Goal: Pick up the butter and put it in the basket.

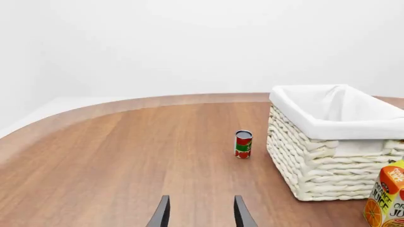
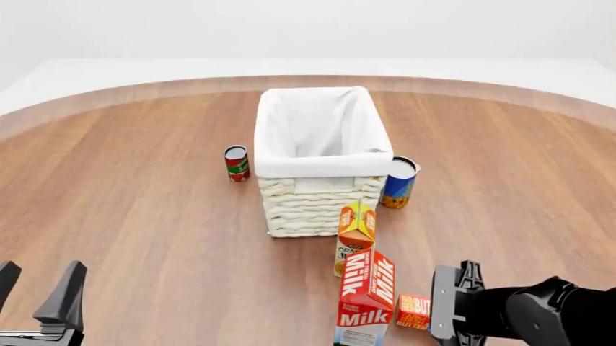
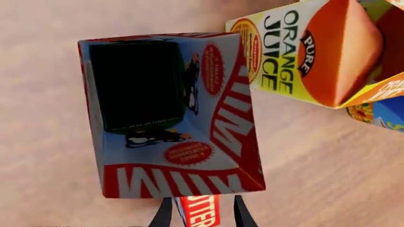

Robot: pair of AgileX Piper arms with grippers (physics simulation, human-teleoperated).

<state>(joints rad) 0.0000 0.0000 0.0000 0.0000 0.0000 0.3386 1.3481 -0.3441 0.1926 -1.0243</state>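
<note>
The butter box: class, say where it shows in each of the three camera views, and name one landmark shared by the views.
Front view: the butter stands low and right of centre, between the milk carton and the right pincer.
Right wrist view: at the bottom edge, between the pincer's fingers, below the milk carton.
Left wrist view: not in it.
Shared landmark: the orange juice carton, seen in all three views.
</note>
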